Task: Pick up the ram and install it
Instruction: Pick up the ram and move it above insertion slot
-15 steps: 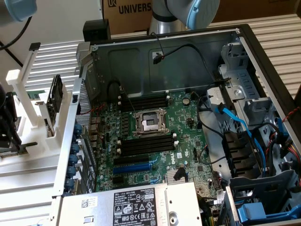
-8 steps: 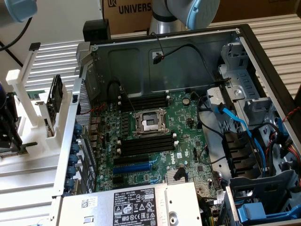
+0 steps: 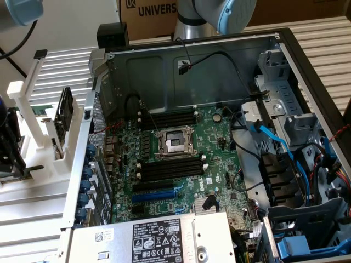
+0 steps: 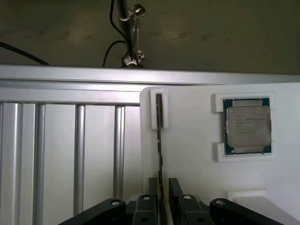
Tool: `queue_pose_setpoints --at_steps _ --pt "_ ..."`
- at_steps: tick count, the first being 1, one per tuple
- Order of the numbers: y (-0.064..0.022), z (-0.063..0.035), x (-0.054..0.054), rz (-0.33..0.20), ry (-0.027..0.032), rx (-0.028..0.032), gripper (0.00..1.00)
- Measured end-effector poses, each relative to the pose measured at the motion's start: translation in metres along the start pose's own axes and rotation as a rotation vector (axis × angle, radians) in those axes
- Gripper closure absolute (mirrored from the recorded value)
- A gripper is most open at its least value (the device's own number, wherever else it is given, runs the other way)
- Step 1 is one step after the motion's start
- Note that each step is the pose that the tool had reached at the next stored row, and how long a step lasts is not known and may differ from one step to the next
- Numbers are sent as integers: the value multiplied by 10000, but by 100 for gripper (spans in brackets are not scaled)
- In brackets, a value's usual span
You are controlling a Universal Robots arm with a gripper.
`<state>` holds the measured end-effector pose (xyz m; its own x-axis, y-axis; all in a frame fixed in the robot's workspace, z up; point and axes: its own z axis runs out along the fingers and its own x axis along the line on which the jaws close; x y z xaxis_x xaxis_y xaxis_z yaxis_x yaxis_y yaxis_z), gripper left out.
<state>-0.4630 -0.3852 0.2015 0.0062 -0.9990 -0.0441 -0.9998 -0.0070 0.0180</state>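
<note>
The ram (image 4: 160,136) stands on edge in the white holder (image 4: 197,159), so the wrist view sees it only as a thin dark line. Its far end is tucked into a small white bracket (image 4: 153,110). Its near end runs down between the fingers (image 4: 152,187) of the gripper (image 4: 161,182). The jaws are apart, with one finger on each side of the ram. A narrow gap shows on at least one side, so nothing is clamped.

On the same holder a square silver processor (image 4: 247,125) lies flat in its own recess, well apart from the ram. Beside the holder are the silver rails (image 4: 77,150) of the table. Past its far edge, a dark cable loops around a metal post (image 4: 132,33).

In the exterior view the holder stands at the exterior view's left, just outside the open case (image 3: 285,49). The green motherboard (image 3: 181,164) lies flat inside the case. Its silver socket (image 3: 175,143) sits between two banks of long black slots (image 3: 170,170), which look empty. Blue cables (image 3: 274,142) run along the exterior view's right of the board. A labelled power supply (image 3: 159,241) is nearest the camera. The arm (image 3: 219,13) crosses above the far wall of the case, in front of a cardboard box (image 3: 153,11).
</note>
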Motion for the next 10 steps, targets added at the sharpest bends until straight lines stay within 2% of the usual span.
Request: queue_pose_setpoints --at_steps 2,3,10 --pt "0 -2 2 0 -2 -3 78" --pt "0 -2 2 0 -3 -3 85" --pt "0 -2 2 0 -2 -4 87"
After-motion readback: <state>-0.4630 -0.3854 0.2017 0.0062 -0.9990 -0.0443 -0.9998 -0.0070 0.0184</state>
